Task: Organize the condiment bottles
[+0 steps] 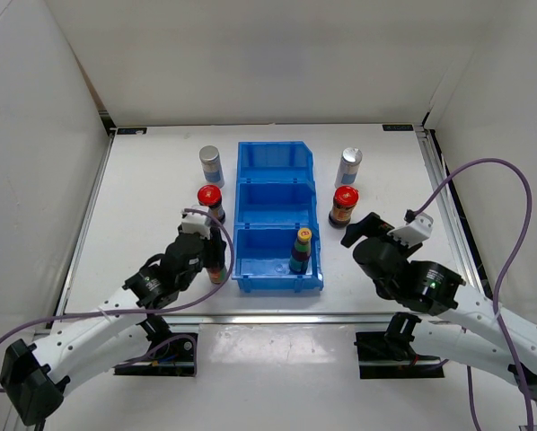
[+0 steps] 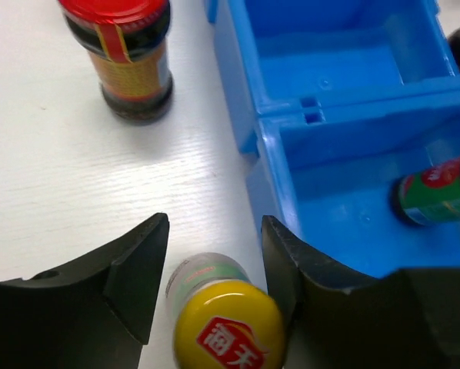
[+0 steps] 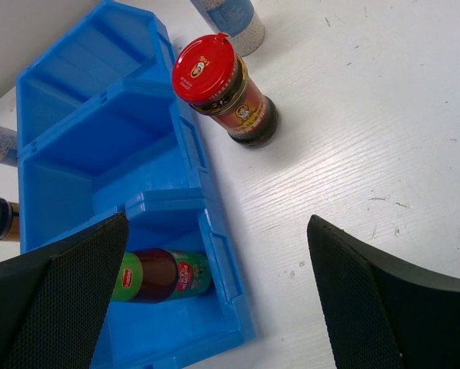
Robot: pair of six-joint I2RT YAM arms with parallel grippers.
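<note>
On the counter (image 1: 143, 197), in the middle of the top view, stands a blue bin (image 1: 277, 154) with three compartments in a row running away from the arms. The far and middle compartments hold nothing. In the near one a binned yellow-capped bottle (image 1: 300, 250) stands upright towards the right wall.

Just left of the bin's near corner, the left hand (image 2: 215, 223) reaches down around a loose yellow-capped bottle (image 2: 228, 327), which stands on the counter beside the bin wall. Its fingers (image 2: 141, 269) sit at a middling spread, one on each side of the bottle. The left wrist view shows a sliver of counter between the left finger and the bottle's body. Whether the right finger touches the cap I cannot tell, since the cap hides that edge.

Beyond that hand, a left red-capped bottle (image 1: 210, 202) stands near the bin's left side, level with the middle compartment. A left silver-capped bottle (image 1: 211, 165) stands farther back, apart from it.

On the bin's right side the layout is mirrored. A right red-capped bottle (image 1: 344, 206) is level with the middle compartment, and a right silver-capped bottle (image 1: 348, 166) is just behind it.

The right hand (image 3: 215, 231) hangs over bare counter to the right of the bin's near compartment, spread wide with nothing between its fingers. It is nearer the arms than the right red-capped bottle and well apart from it.
</note>
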